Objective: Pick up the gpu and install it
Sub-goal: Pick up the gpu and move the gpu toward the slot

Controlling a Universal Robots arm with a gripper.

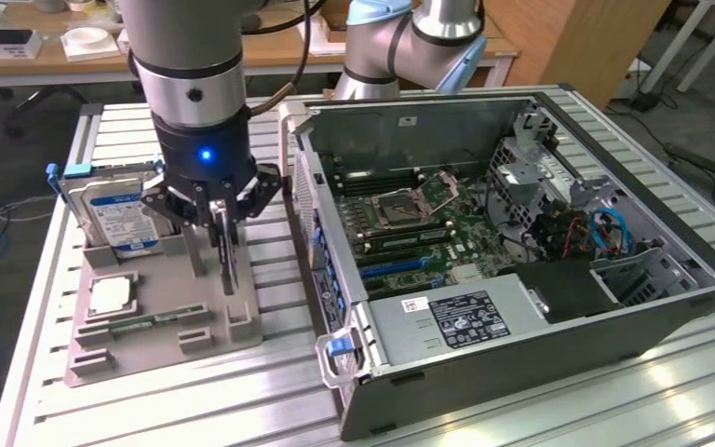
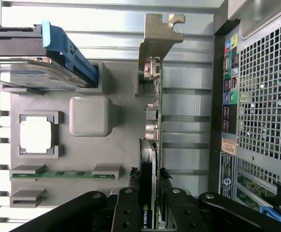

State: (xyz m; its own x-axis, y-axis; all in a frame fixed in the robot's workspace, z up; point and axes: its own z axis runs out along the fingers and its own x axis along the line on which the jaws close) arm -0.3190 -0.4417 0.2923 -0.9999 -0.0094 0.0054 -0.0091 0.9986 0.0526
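My gripper (image 1: 219, 222), closed partway, seems to pinch the upper edge of the one gpu (image 1: 224, 259), which stands on edge in the grey holder (image 1: 146, 358) for grasping from above, beside that holder's one hard drive (image 1: 115, 219), one processor (image 1: 109, 296) and one memory stick (image 1: 146, 322).

The holder (image 1: 159, 345) is matt grey plastic with a fine layered grain. Standing in it, the gpu (image 2: 155, 121) shows a green board edge and a dull silver metal bracket (image 2: 157, 34). The cpu (image 2: 35, 134) lid in the holder is bright satin metal. Under the holder, the table (image 1: 581, 410) is ribbed, shiny aluminium. Beside the holder, the case (image 2: 271, 96) is perforated grey sheet metal. The gripper (image 2: 151, 193) is matt black.
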